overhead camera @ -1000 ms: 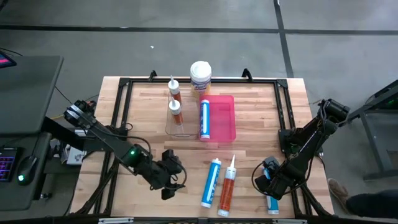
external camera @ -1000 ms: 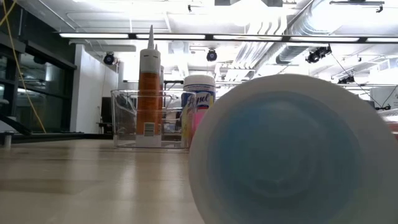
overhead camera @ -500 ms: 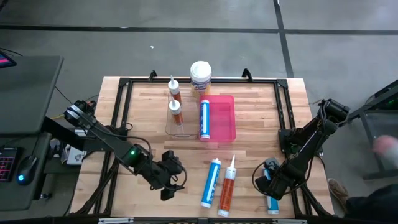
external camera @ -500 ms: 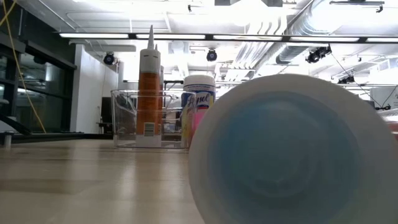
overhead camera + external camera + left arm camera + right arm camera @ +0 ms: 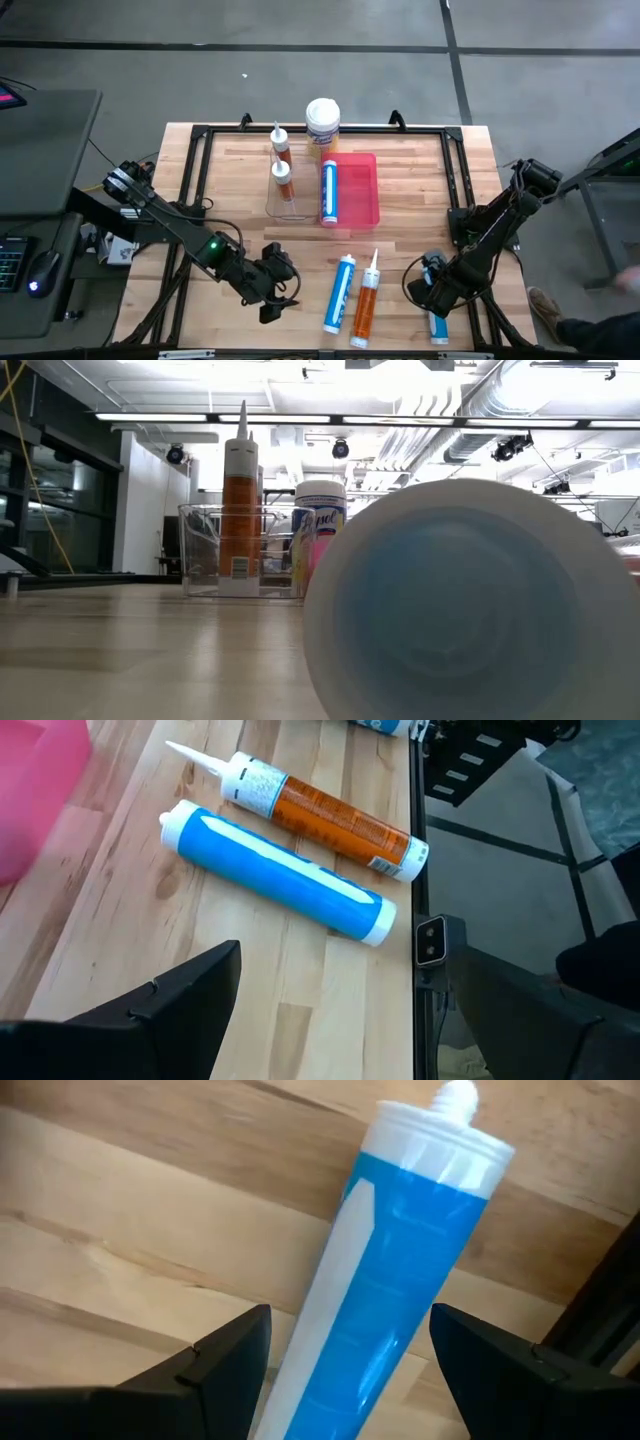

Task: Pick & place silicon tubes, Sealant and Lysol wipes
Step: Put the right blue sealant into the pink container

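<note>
My right gripper (image 5: 428, 285) is open near the table's front right corner, low over a blue-and-white cartridge (image 5: 400, 1270). One finger stands on either side of the cartridge without touching it, and the nozzle end points away from the wrist. My left gripper (image 5: 272, 290) is open and empty at the front left. A blue cartridge (image 5: 340, 293) and an orange cartridge (image 5: 367, 300) lie flat at the front centre, and both show in the left wrist view (image 5: 275, 870). The Lysol wipes canister (image 5: 322, 122) stands upright at the far edge.
A pink tray (image 5: 360, 188) holds another blue cartridge (image 5: 328, 192) lying flat. A clear container (image 5: 285, 195) holds two upright orange cartridges (image 5: 281, 160). A black frame rail (image 5: 455, 200) runs round the table top. In the low view, a cartridge's round end (image 5: 460, 600) lies close to the camera.
</note>
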